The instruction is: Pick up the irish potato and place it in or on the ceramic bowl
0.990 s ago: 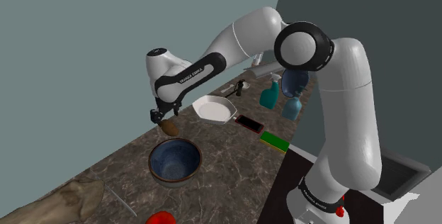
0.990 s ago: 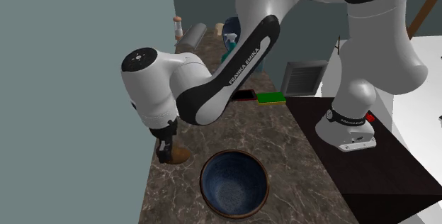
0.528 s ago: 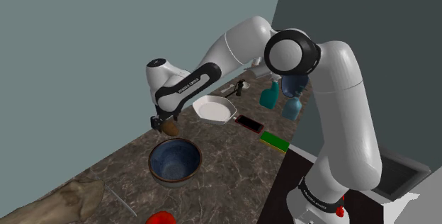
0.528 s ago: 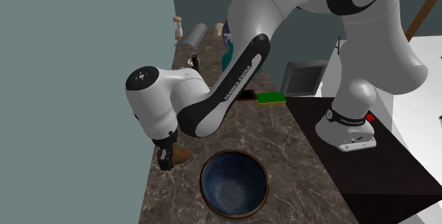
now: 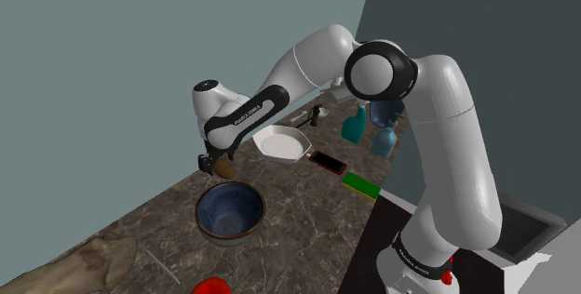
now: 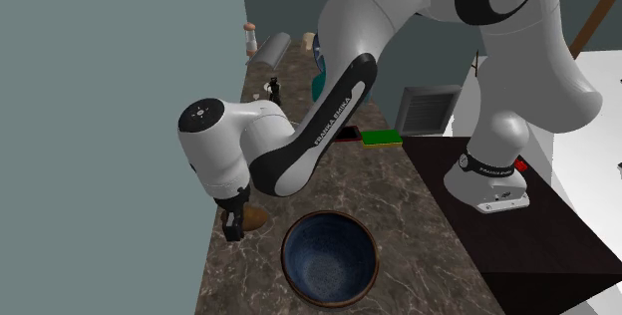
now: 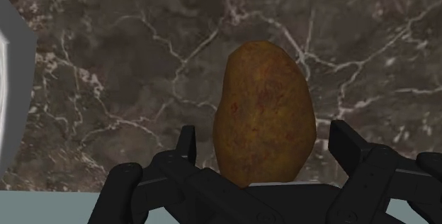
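Note:
The brown potato (image 7: 265,120) lies on the dark marble counter (image 7: 127,59), close to the grey wall. My gripper (image 7: 268,141) is down over it and open. One black finger (image 7: 186,144) and the other stand on either side of the potato, with a gap on each side. From the shoulder view, the gripper (image 5: 212,162) is just behind the dark blue bowl (image 5: 230,210), with the potato (image 5: 224,166) at its tips. In the second exterior view, the potato (image 6: 255,218) peeks out beside the gripper (image 6: 234,226), to the left of the bowl (image 6: 330,256).
A white pan (image 5: 282,141), a red-edged phone (image 5: 327,162), a green block (image 5: 359,184) and teal spray bottles (image 5: 355,123) lie farther along the counter. A red object (image 5: 212,287) and a pale log-like piece (image 5: 65,269) sit at the near end. The wall (image 6: 110,84) is right beside the gripper.
The hand has sunk a little toward the counter, bringing the open fingers down around the potato. The potato and bowl have not moved.

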Tool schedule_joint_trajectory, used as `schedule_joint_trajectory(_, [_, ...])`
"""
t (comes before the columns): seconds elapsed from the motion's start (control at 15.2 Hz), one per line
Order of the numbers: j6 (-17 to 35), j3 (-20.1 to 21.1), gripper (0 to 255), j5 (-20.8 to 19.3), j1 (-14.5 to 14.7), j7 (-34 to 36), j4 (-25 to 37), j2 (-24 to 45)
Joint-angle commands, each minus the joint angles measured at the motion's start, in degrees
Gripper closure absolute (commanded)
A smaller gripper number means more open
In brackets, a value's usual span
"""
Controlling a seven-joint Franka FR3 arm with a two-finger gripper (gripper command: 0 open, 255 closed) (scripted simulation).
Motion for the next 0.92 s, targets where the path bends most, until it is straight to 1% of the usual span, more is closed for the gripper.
schedule_joint_trajectory(0.0, [0.0, 0.0, 255, 0.0, 0.0, 0.0, 0.0, 0.0])
schedule_joint_trajectory(0.59, [0.0, 0.0, 255, 0.0, 0.0, 0.0, 0.0, 0.01])
schedule_joint_trajectory(0.86, [-1.95, 0.45, 255, 0.63, -0.27, -0.63, -0.09, -2.09])
